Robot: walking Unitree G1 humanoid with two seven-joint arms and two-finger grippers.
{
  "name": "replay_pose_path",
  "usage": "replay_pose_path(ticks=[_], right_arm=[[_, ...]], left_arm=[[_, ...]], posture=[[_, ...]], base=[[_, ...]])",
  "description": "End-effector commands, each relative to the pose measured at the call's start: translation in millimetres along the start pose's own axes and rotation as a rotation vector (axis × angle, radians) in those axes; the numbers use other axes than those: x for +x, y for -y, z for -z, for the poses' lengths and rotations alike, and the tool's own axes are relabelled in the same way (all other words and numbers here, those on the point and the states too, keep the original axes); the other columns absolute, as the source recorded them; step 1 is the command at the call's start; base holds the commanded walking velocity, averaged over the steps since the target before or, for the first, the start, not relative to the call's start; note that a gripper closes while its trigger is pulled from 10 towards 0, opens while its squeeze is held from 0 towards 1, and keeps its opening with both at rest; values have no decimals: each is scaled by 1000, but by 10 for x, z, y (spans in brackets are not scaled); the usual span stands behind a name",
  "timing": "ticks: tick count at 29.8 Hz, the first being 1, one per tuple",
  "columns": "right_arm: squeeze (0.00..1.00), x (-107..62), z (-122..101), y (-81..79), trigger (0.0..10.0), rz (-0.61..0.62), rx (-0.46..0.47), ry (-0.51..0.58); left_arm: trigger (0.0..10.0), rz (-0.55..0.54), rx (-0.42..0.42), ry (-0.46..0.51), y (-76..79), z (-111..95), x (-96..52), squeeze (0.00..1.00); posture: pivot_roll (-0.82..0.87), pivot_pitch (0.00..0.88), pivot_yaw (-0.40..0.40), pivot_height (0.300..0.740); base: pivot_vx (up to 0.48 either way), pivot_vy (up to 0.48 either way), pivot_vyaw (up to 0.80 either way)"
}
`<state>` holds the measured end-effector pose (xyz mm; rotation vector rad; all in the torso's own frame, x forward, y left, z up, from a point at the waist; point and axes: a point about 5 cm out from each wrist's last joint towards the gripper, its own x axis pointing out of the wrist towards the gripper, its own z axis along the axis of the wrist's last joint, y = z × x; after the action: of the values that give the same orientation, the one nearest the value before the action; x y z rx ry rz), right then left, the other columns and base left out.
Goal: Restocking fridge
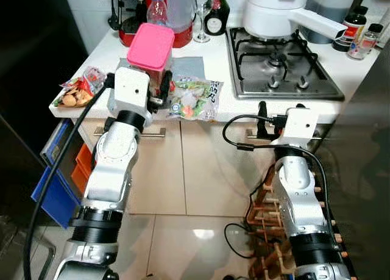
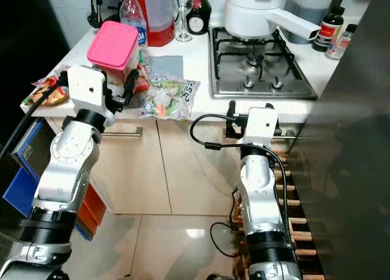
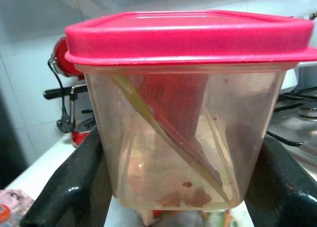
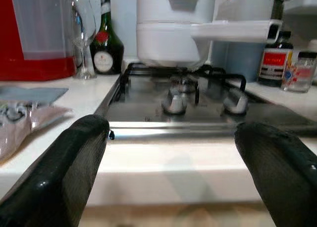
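Now the pink-lidded container (image 3: 188,123) sits between the left gripper (image 3: 173,187) fingers.

pink-lidded container (image 1: 150,46), red coffee machine, white pot (image 1: 271,11)

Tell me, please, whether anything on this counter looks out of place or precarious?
The snack packet at the countertop left corner overhangs the edge, and the frozen vegetable bag lies at the front edge. The pink-lidded container sits upright between the left gripper fingers.
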<state>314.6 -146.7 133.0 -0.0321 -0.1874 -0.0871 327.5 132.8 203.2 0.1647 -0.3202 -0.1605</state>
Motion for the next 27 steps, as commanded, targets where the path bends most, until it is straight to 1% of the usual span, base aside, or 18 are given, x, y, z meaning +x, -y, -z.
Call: replay_pose_path(ticks=[1, 10, 21, 27], right_arm=[[0, 55, -40, -52, 10000, -23, 7, 11], [0, 92, -34, -109, 10000, -60, 13, 4], [0, 131, -22, -94, 10000, -61, 14, -1], [0, 150, -14, -93, 10000, -82, 8, -8]], left_arm=[[10000, -13, -5, -7, -2, 19, -7, 0], [10000, -32, -22, -13, 21, 51, -26, 0], [10000, -36, -18, -12, 33, 48, -10, 0], [10000, -53, -21, -16, 45, 61, -14, 0]], posture=[[-58, 0, 46, 740], [-49, 0, 27, 740], [-46, 0, 18, 740], [-44, 0, 5, 740]], base=[[-255, 0, 0], [-282, 0, 0], [-289, 0, 0], [-285, 0, 0]])
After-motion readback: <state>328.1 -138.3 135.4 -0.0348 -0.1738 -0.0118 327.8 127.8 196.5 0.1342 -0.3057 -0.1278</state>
